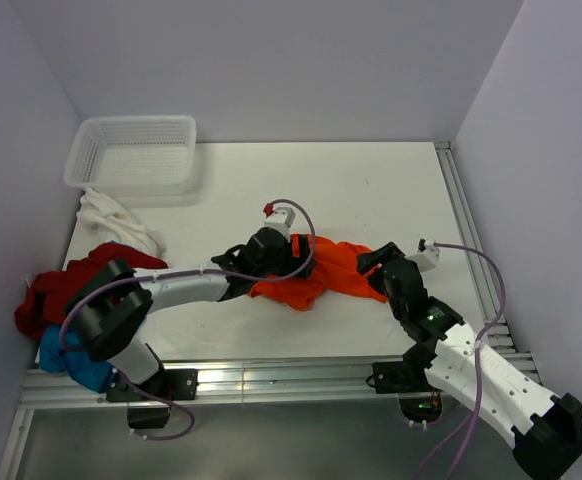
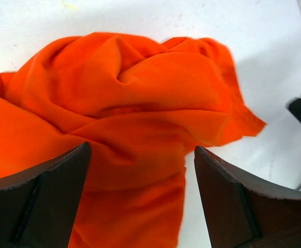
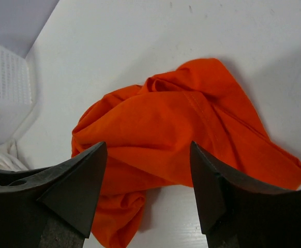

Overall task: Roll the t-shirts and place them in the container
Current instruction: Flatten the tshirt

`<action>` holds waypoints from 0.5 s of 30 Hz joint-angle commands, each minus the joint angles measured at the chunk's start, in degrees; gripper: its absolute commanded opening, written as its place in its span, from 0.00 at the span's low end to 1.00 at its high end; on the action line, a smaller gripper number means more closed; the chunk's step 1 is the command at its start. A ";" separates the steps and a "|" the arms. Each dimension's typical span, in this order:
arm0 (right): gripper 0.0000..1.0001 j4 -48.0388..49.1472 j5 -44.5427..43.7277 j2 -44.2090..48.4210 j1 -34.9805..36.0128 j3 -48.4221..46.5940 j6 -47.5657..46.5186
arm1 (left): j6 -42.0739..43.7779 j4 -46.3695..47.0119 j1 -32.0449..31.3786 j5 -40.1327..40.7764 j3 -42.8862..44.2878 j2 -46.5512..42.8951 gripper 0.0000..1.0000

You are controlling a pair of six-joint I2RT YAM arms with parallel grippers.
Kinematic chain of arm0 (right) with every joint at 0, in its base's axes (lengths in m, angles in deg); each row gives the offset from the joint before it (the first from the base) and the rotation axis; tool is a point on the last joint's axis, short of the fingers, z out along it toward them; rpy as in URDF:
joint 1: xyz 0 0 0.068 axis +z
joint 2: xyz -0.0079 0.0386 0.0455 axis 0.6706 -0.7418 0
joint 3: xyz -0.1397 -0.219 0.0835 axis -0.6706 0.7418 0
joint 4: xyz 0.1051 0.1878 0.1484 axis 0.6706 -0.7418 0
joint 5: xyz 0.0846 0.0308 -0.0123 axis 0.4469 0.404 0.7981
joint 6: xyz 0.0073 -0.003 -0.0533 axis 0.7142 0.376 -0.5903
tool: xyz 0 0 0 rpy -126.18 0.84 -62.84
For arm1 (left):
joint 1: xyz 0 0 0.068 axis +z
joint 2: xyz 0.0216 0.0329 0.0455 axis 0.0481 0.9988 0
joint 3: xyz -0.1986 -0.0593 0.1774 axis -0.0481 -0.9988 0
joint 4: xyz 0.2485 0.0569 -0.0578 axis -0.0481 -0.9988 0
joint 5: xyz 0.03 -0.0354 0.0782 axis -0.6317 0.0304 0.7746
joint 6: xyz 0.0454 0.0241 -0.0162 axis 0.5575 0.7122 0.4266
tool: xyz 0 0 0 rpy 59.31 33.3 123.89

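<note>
On the surface (image 1: 371,190), a crumpled orange t-shirt (image 1: 321,270) looks limp and light, best pinched at an edge; our left fingers (image 2: 36,196) and right fingers (image 3: 73,191) spread wide, empty.

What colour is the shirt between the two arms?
The shirt is bright orange; clearest in left wrist view.

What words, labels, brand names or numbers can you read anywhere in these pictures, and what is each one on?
No readable text in any view.
orange t-shirt: plain cloth, no print or tag showing.
white mesh basket: no label showing.
dark red t-shirt, blue t-shirt, white t-shirt: bunched, no print showing.
green spot on the right arm: too small to read.
</note>
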 commanded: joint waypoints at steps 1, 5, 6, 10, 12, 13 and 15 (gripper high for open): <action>0.72 -10.54 -3.37 2.28 -0.04 -0.69 11.88 | -1.01 -1.79 -0.20 2.64 4.17 4.53 0.87; 0.72 -15.31 -5.66 1.93 0.40 0.46 17.16 | -2.68 -1.27 -0.02 7.28 7.33 10.34 0.88; 0.72 -15.57 -5.75 0.88 0.49 0.72 17.69 | -3.21 -0.83 0.24 7.30 7.60 12.61 0.88; 0.71 -11.90 -4.35 -2.46 0.49 2.04 17.08 | -5.06 3.65 6.64 -1.30 7.16 17.46 0.86; 0.69 -10.14 -3.82 -4.82 0.58 2.57 16.99 | -4.98 3.92 8.84 -1.49 6.81 18.51 0.86; 0.69 -9.26 -3.55 -5.71 0.49 3.18 16.99 | -4.89 3.75 9.12 -0.88 6.72 18.69 0.86; 0.67 -6.36 -3.29 -8.34 0.49 3.71 16.99 | -4.62 3.40 9.21 -0.08 6.55 18.87 0.86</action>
